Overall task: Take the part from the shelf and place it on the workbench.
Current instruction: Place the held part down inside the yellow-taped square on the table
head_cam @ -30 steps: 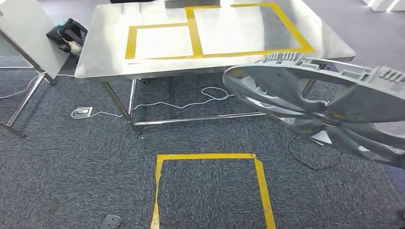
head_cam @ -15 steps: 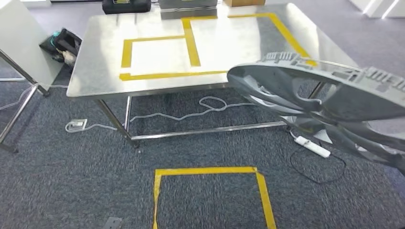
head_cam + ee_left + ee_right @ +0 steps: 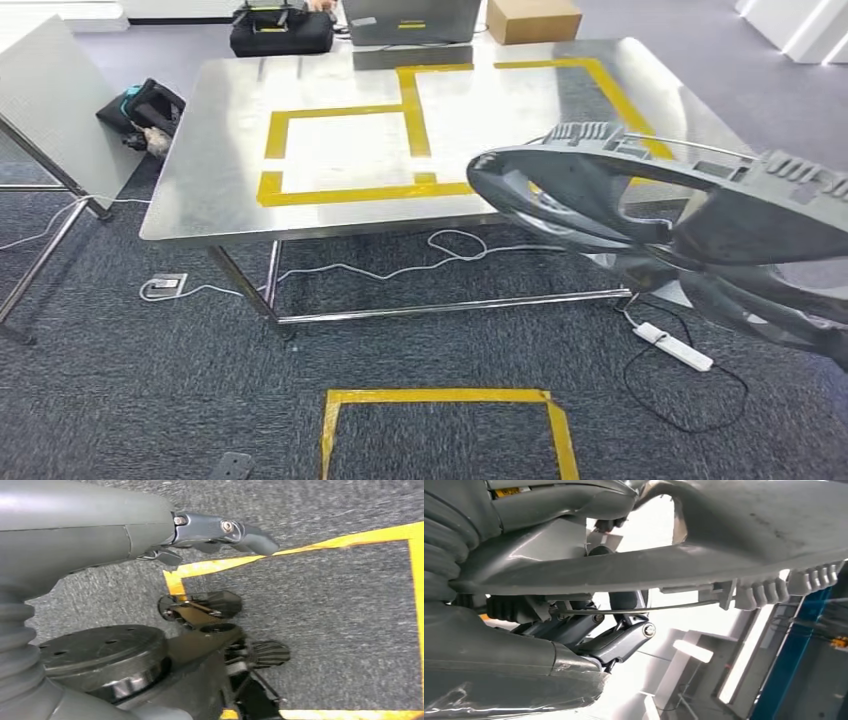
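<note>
The large grey round plastic part with spokes and a ribbed rim (image 3: 690, 235) hangs in the air at about three o'clock in the head view, tilted a little, its near edge overlapping the front right corner of the stainless steel counter (image 3: 230, 195) without resting on it. The right robot hand (image 3: 599, 630) grips it — thumb above the rim, dark fingers (image 3: 624, 635) curled beneath. The left robot hand (image 3: 200, 535) hangs over the floor holding nothing, fingers loosely spread. On the counter, yellow tape outlines (image 3: 330, 150) mark two boxes. At twelve o'clock beyond it sit a black case (image 3: 280, 30) and a brown cardboard box (image 3: 532, 20). On the dark carpet (image 3: 120, 400) lie a yellow tape square (image 3: 440, 398) at six o'clock and a white power strip (image 3: 678, 346) at four.
</note>
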